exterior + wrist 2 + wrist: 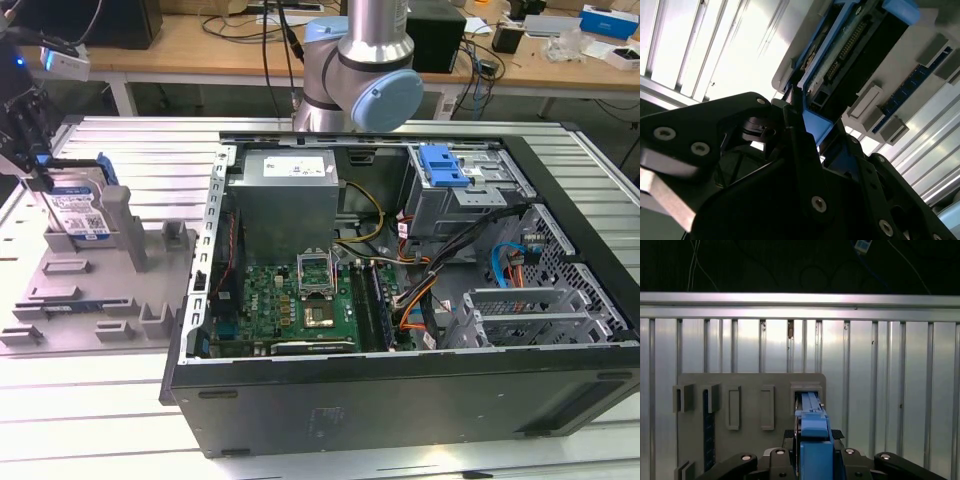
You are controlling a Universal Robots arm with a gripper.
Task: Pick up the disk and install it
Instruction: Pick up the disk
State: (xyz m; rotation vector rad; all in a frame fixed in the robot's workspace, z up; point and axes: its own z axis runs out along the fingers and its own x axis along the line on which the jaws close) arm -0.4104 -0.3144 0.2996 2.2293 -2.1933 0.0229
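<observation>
While the disk (82, 212) stands upright in the grey holder (92, 278), we see the claw (40, 178) clamped onto it.

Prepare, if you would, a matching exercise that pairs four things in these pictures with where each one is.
Things:
1. silver rectangular hard disk in a blue plastic frame
2. black robot gripper
3. grey metal power supply box
4. blue plastic latch piece

Places:
A. atop the metal drive cage
B. on edge in the grey slotted fixture plate
C. in the open black computer case, beside the green motherboard
D. at the disk's upper edge

Pairs: 1-B, 2-D, 3-C, 4-A
</observation>
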